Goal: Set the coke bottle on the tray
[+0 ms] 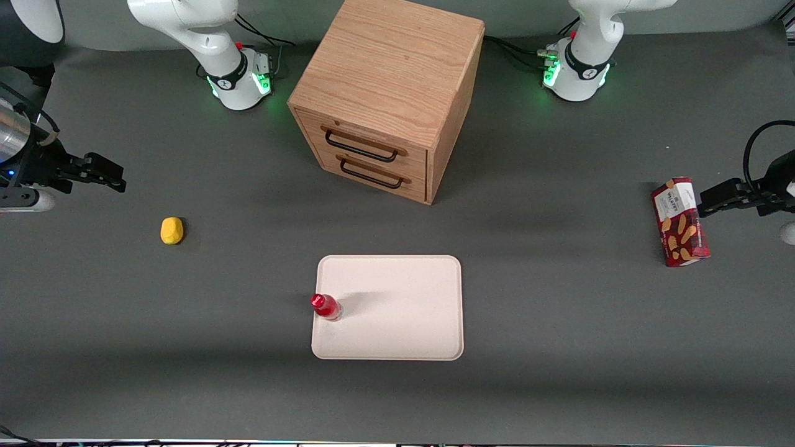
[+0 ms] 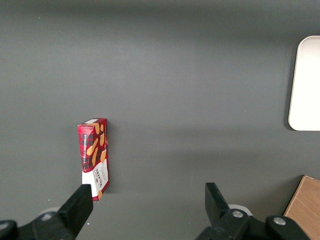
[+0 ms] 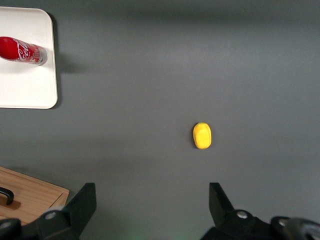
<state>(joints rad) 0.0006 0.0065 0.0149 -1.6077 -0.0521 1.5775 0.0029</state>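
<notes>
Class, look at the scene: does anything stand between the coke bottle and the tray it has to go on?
Nothing does: the coke bottle already stands upright on the tray, near its edge toward the working arm's end. The gripper hangs open and empty far off at that end, with the yellow lump lying between it and the tray.

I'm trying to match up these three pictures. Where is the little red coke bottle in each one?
Front view: coke bottle stands on the tray, at its edge toward the working arm.
Left wrist view: not in it.
Right wrist view: coke bottle on the tray, away from the open gripper.
Shared landmark: the tray.
</notes>
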